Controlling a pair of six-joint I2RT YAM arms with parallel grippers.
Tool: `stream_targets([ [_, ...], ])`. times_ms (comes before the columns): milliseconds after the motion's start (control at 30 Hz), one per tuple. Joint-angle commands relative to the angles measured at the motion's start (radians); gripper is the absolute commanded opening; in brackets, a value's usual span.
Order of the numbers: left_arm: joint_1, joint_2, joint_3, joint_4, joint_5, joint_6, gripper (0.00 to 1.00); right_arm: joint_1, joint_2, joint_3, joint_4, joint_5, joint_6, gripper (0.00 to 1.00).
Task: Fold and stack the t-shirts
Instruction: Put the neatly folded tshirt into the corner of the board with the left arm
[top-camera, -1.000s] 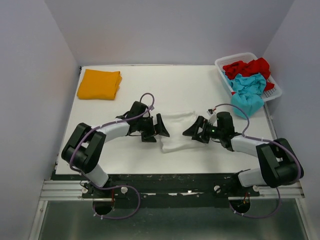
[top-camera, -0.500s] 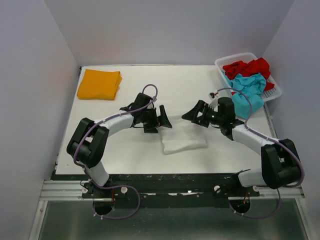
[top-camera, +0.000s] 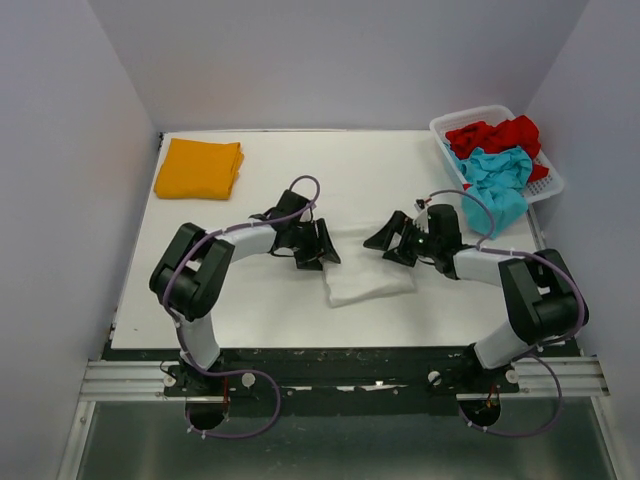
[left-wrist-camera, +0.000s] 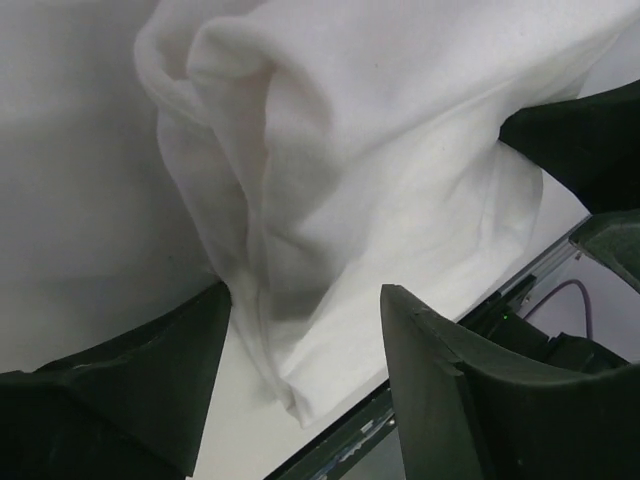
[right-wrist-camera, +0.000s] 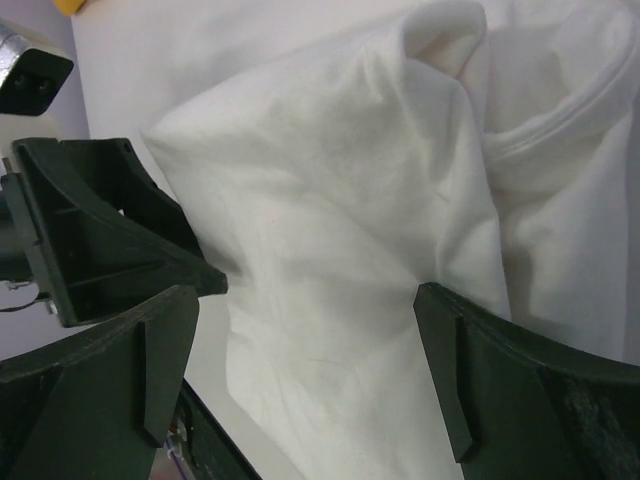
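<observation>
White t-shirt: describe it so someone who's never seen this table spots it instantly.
On the white table, near its front edge, between the left gripper and right gripper, lies the white t-shirt, folded. It is the only white garment; the orange t-shirt sits far left.

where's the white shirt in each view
Top external: the white shirt lies centre front on the table.
Left wrist: the shirt fills the middle and top.
Right wrist: the shirt fills the middle and right.
Shared landmark: the bare table, left in the left wrist view, top left in the right.
</observation>
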Motion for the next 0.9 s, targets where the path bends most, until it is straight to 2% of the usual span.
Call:
stream_targets([
  [0, -0.031, 0.084, 0.019, -0.033, -0.092, -0.015, 0.5, -0.008, -0.01, -0.058, -0.045, 0.076, -0.005, 1.0],
  [100, -0.051, 0.116, 0.067, -0.075, -0.156, -0.032, 0.38, -0.008, -0.033, -0.076, -0.046, 0.063, -0.001, 1.0],
  [133, -0.056, 0.126, 0.083, -0.085, -0.18, -0.037, 0.28, -0.008, -0.043, -0.083, -0.047, 0.064, -0.001, 1.0],
  [200, -0.068, 0.138, 0.114, -0.11, -0.222, -0.042, 0.21, -0.008, -0.061, -0.095, -0.051, 0.067, 0.001, 1.0],
  [267, -0.079, 0.145, 0.143, -0.131, -0.269, -0.045, 0.05, -0.009, -0.079, -0.11, -0.052, 0.064, 0.004, 1.0],
  [300, -0.082, 0.152, 0.155, -0.139, -0.281, -0.045, 0.0, -0.008, -0.086, -0.116, -0.052, 0.06, 0.005, 1.0],
  [433, -0.087, 0.151, 0.203, -0.165, -0.303, 0.01, 0.0, -0.008, -0.144, -0.116, -0.08, 0.042, -0.034, 1.0],
  [533, -0.092, 0.101, 0.242, -0.228, -0.391, 0.096, 0.0, -0.008, -0.236, -0.042, -0.201, 0.108, -0.092, 1.0],
  [633, -0.092, 0.066, 0.33, -0.346, -0.527, 0.258, 0.0, -0.009, -0.353, 0.008, -0.298, 0.26, -0.099, 1.0],
  [733, -0.087, 0.07, 0.436, -0.491, -0.738, 0.385, 0.0, -0.009, -0.48, -0.005, -0.352, 0.437, -0.067, 1.0],
  [867, -0.04, 0.066, 0.498, -0.494, -0.766, 0.54, 0.0, -0.008, -0.63, -0.087, -0.356, 0.656, -0.052, 1.0],
])
